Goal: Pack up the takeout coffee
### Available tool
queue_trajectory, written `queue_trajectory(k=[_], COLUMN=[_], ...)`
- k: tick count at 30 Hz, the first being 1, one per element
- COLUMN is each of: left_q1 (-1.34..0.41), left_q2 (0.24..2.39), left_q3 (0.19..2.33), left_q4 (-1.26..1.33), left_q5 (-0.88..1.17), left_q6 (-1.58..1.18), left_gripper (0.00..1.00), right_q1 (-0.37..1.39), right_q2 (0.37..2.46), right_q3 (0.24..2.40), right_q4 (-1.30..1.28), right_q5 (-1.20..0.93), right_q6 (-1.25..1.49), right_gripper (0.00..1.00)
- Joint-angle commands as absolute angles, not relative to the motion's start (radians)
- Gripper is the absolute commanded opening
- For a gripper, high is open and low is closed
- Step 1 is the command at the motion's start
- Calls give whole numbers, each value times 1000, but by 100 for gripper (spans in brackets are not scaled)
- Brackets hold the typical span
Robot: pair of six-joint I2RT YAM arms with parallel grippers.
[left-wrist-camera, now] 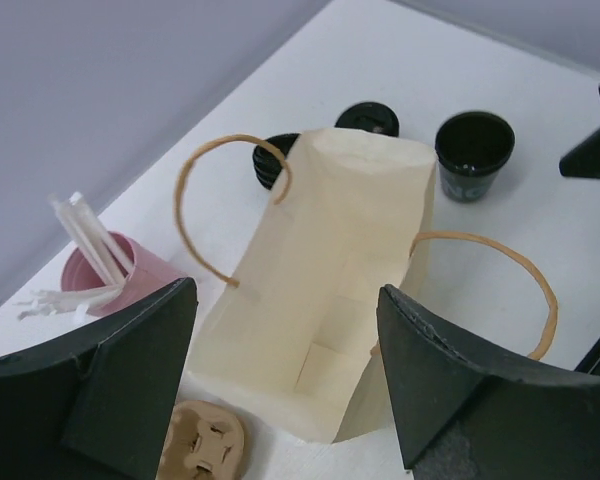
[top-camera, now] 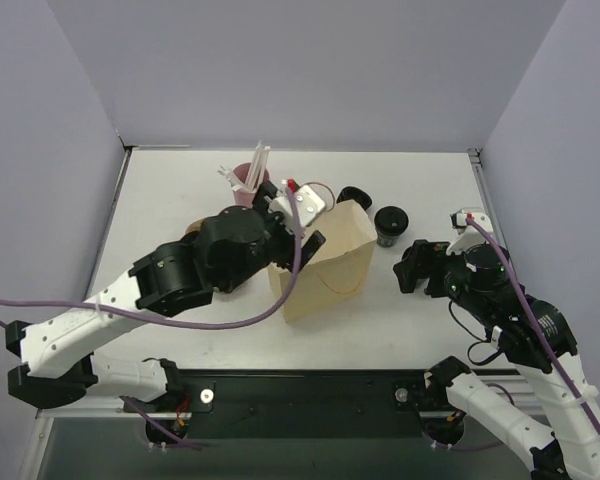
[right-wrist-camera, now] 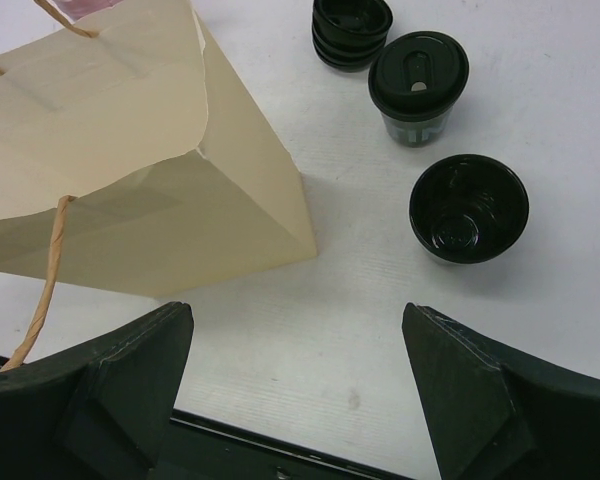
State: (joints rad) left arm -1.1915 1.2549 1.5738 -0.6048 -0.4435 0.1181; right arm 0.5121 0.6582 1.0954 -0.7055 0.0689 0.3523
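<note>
Above the open cream paper bag [left-wrist-camera: 320, 270], the left gripper [left-wrist-camera: 285, 292] had its jaws wide and empty. Beside the bag, the right gripper [right-wrist-camera: 297, 312] gaped empty too. The black lidded coffee cup [right-wrist-camera: 417, 85] stood beyond the bag. It was best gripped by its wall, kept upright, and lowered between the twine handles [right-wrist-camera: 42, 290]. A lidless black cup [right-wrist-camera: 468, 207] beside the bag likely crowded that reach. Stacked black lids [right-wrist-camera: 352, 28] and a pink cup of white straws [left-wrist-camera: 130, 275] stood beyond the bag.

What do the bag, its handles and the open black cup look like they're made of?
Bag: matte cream paper, sharply creased folds. Handles: tan twisted paper cord, probably. Open cup: glossy black, likely plastic, given the highlights inside.
</note>
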Motion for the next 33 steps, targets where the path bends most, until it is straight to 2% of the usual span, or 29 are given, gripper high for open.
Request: queue_trajectory(k=[1,7,14,18,26,33], left_q1=[-1180,-1047,-463,-295,-285,-305], left_q2=[1145,1022,1035,1139,1278,1376], left_q3=[1589,1456,1321,1263,1212,1207], left_q4=[-571,-708,-879,-851,-756,-730], left_q5=[-598,-704,-404,-267,-284,-334], left_q6=[5,-222,-474,-566,-831,-900], left_gripper=[83,83,79,72,70,70], right_q1=[514,512,514,514,514,514], right_q2=[630,629,607,595,577,558], right_q3=[1091,1077,1066,1071,1058,1048], right_q4=[-722,-732,-742,-749,-752,-750], right_q5=[35,12,8,-24,-28,-18], right_q6=[360,367,361,356,345,342], right_gripper=[89,89,89,89,89,89])
